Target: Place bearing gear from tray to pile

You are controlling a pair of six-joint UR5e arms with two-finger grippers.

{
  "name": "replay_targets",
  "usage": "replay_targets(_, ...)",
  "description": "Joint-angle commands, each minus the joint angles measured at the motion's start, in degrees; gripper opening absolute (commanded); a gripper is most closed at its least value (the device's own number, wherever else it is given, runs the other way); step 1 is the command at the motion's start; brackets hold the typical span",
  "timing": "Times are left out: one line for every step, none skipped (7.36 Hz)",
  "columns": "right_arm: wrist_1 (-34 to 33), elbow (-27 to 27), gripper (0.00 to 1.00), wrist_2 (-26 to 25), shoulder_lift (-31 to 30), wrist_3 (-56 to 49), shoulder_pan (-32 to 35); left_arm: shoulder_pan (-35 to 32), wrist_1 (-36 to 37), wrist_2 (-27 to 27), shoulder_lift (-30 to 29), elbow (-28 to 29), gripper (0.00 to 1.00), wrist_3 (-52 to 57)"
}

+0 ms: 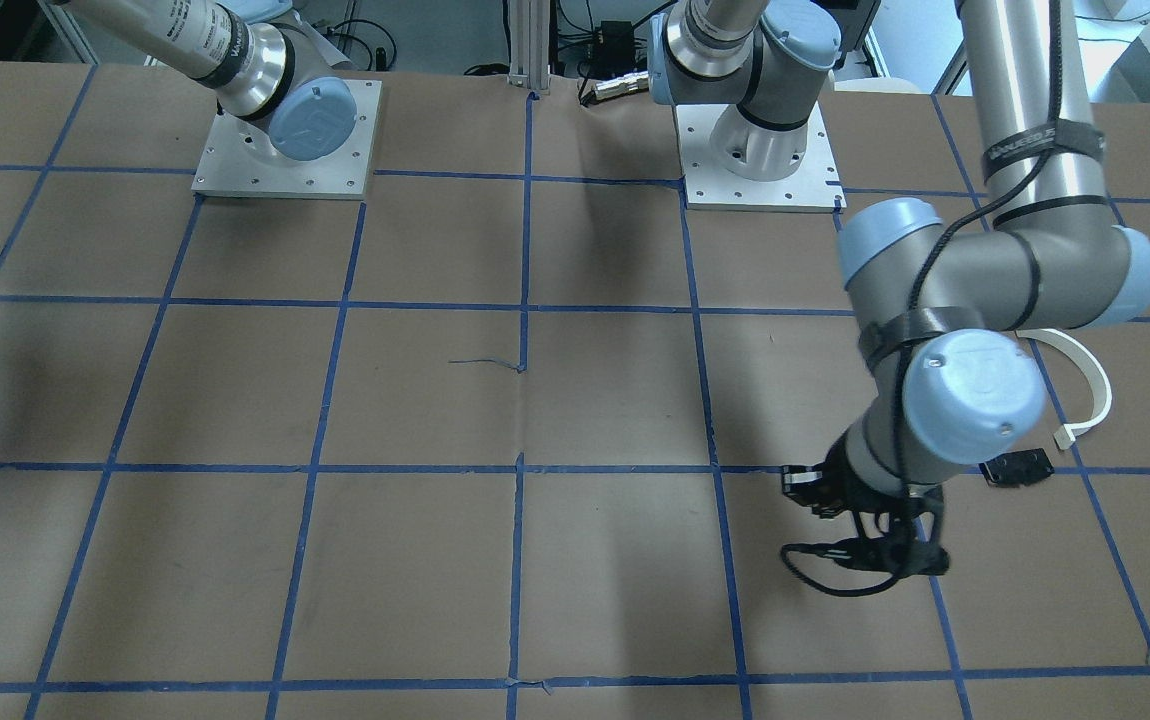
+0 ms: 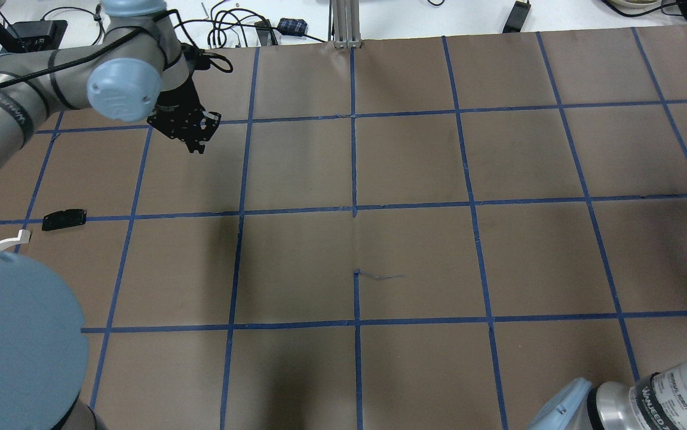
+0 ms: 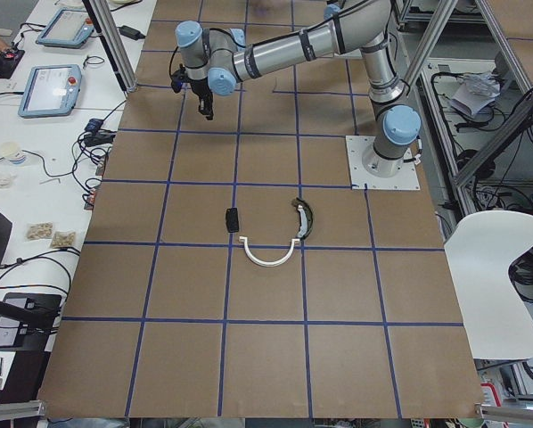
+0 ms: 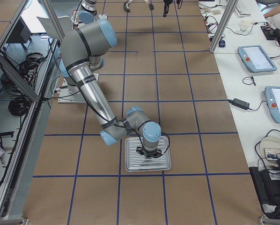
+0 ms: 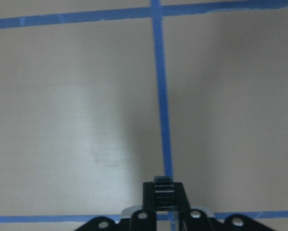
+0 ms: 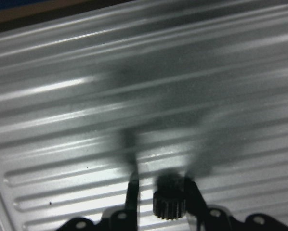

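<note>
Hanging above the brown worktop (image 2: 415,251) near its far edge, toward the robot's left end, the left claw (image 2: 191,134) is clenched on a small black bearing gear (image 5: 164,188). The gear's teeth show between the two fingers in the left wrist view, with bare paper and blue tape lines below. The pile lies on the worktop well apart from that claw, farther toward the left end. It is made up of a thin white half-circle strip (image 3: 268,256), a curved black-and-cream piece (image 3: 303,219) touching one end of the strip, and a small flat black rectangular plate (image 3: 232,219) just beside the other end. At the worktop's right end the right claw (image 4: 148,153) reaches down into a ribbed metal tray (image 4: 130,167). Its fingers are parted around a second bearing gear (image 6: 169,202). This gear sits against one finger (image 6: 192,195), with a clear gap to the other, so that claw is released rather than gripping.
</note>
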Motion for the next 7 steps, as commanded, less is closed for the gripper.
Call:
replay_targets(6.3, -0.1, 0.04, -0.2, -6.8, 2.7, 0.8, 11.1, -0.2, 2.7, 4.9, -6.1, 0.00, 12.8)
replay_targets(12.7, 0.0, 0.04, 0.0, -11.7, 9.1, 1.9, 16.1, -0.1, 4.1, 6.6, -8.1, 0.00, 16.8)
replay_targets(19.9, -0.1, 0.04, -0.2, -16.3, 14.3, 4.8, 21.1, -0.2, 4.5, 7.7, -9.1, 0.00, 22.6)
replay_targets(25.1, 0.0, 0.04, -1.8, -20.8, 21.0, 8.6, 26.3, -0.2, 4.5, 7.7, -9.4, 0.00, 27.9)
replay_targets(30.6, -0.1, 0.05, -3.2, -24.8, 28.5, 13.5, 29.7, -0.1, 4.4, 7.4, -10.1, 0.00, 30.1)
replay_targets(35.3, -0.1, 0.05, -4.9, -28.1, 37.8, 19.2, 31.4, 0.1, 4.3, 6.4, -11.2, 0.00, 30.5)
replay_targets(37.4, -0.4, 0.05, -5.4, -29.9, 45.6, 24.7, 31.9, 0.4, 4.3, 6.0, -12.4, 0.00, 30.2)
